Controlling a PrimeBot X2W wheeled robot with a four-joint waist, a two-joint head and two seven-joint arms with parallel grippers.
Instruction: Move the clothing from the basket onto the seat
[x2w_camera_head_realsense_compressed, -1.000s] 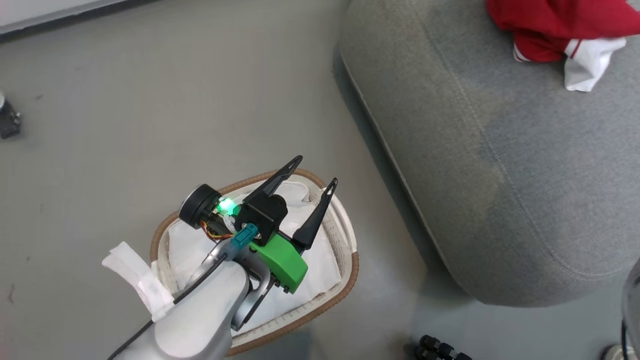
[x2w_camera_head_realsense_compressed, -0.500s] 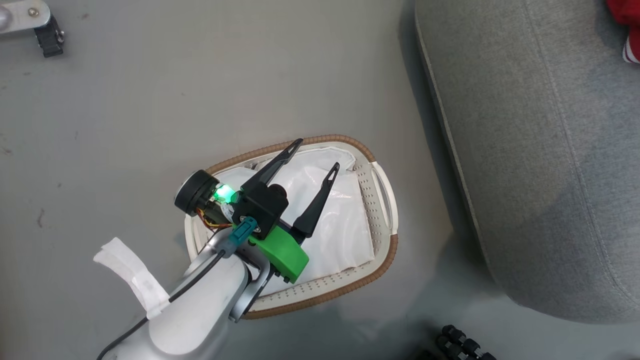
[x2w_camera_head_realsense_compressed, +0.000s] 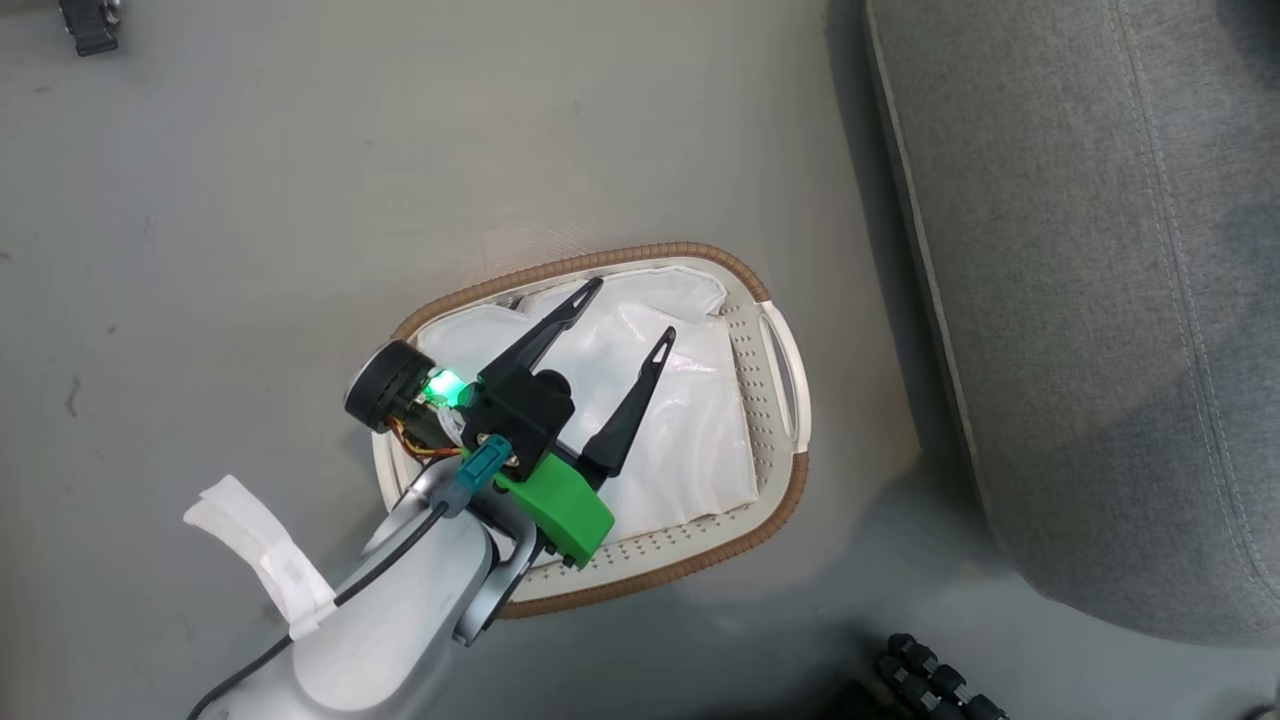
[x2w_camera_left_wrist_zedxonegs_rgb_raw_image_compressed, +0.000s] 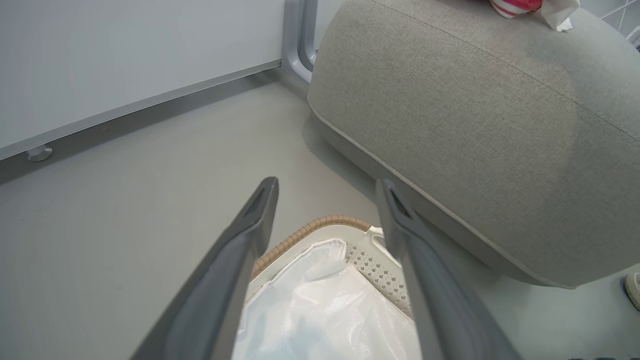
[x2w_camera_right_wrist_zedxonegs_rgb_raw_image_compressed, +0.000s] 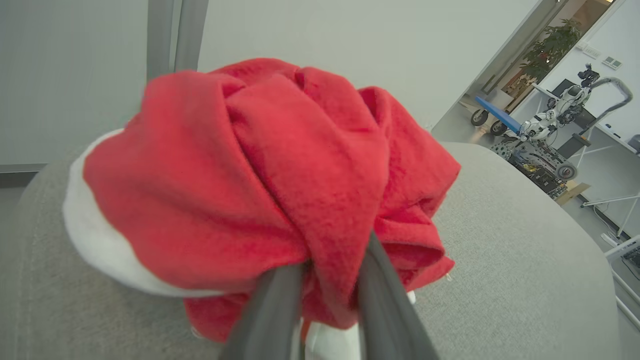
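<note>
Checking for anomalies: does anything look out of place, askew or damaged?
A white tape strip sticks out loose from the left forearm, and the basket has a rumpled white liner. Nothing looks spilled or broken.

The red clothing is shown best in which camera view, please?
The right wrist view: the red clothing looms close, bunched over the seat. The left wrist view catches a scrap at its top edge.
</note>
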